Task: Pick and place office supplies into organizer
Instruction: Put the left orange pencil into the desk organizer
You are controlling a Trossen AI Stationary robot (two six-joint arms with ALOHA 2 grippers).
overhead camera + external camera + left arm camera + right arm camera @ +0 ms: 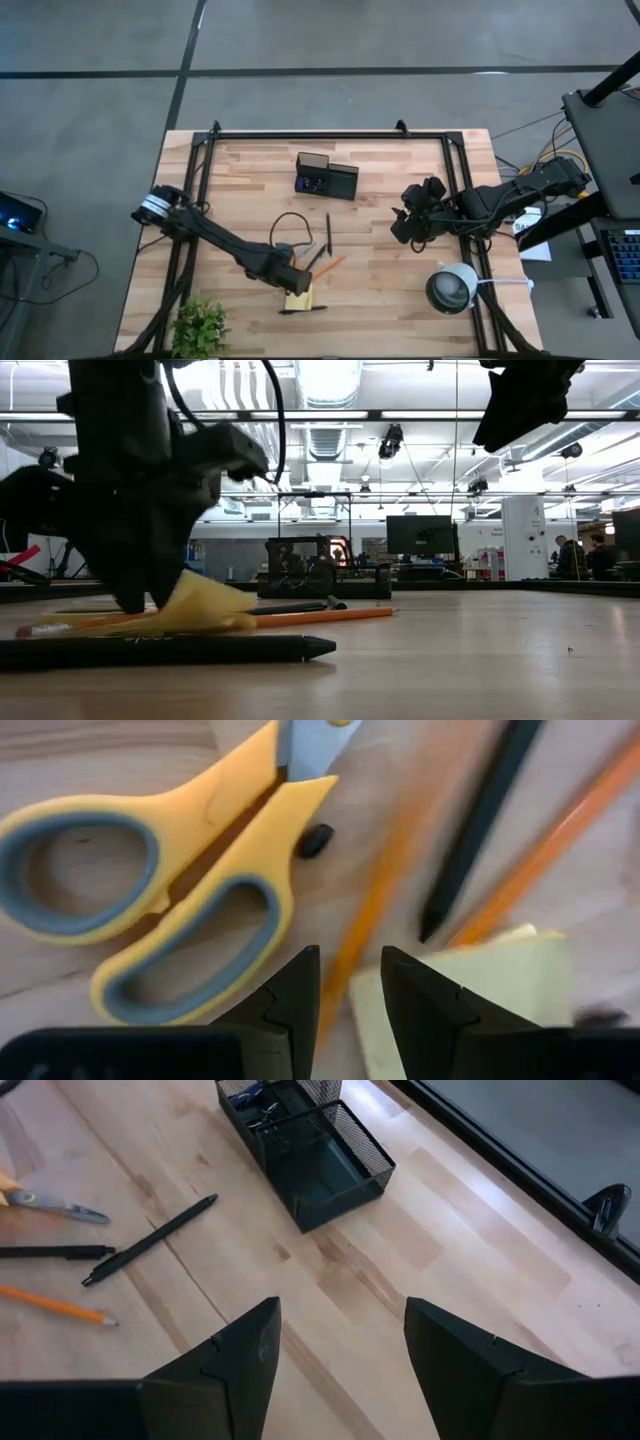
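Left gripper (348, 982): low over the table left of centre, fingers narrowly parted, straddling the sticky-note pad's (480, 975) edge; grip uncertain.
Right gripper (340, 1355): raised at right, fingers spread, empty.
Scissors (170, 870): beside pad.
Organizer (326, 176): far centre.

Bright ceiling lights (325, 378) flare overhead, silhouetting the arms; the close yellow-handled scissors (170, 870) blur softly; shadows stay faint.

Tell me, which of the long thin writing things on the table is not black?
The orange wooden pencil, lying beside the yellow sticky-note pad. The thin pens around it are all black.
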